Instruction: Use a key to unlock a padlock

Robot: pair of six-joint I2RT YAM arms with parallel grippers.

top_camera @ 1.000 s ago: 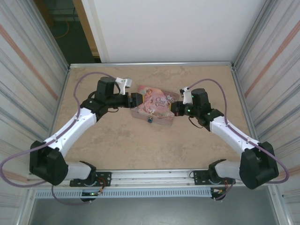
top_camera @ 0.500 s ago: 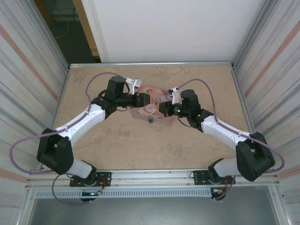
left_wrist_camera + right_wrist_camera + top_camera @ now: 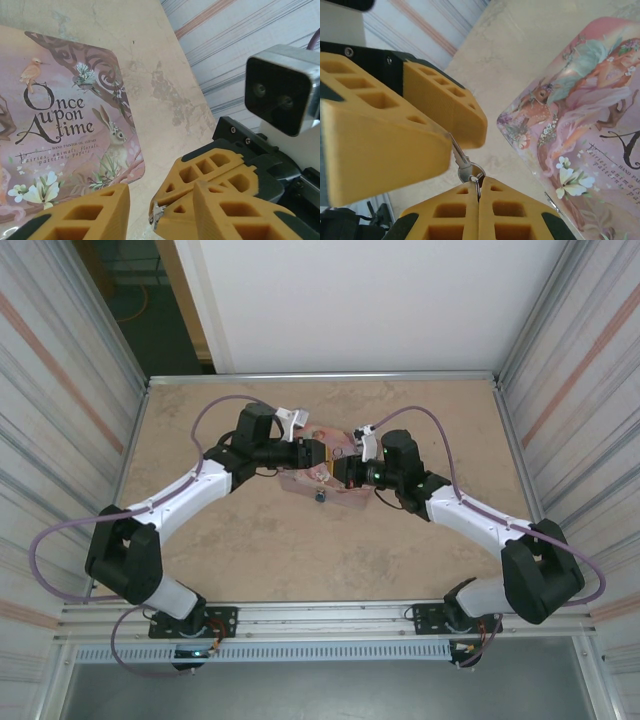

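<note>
Right wrist: key (image 3: 461, 161) pinched in right jaws, between left jaws.

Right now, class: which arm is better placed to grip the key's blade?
Left, probably: the left gripper, open, flanks the key, while the right gripper is shut on its ring.

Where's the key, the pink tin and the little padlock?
key (image 3: 458, 154), right wrist view, on its silver blade.
pink tin (image 3: 65, 115), left wrist view, on its lid.
padlock (image 3: 321, 497), top external view, on its blue body.
</note>
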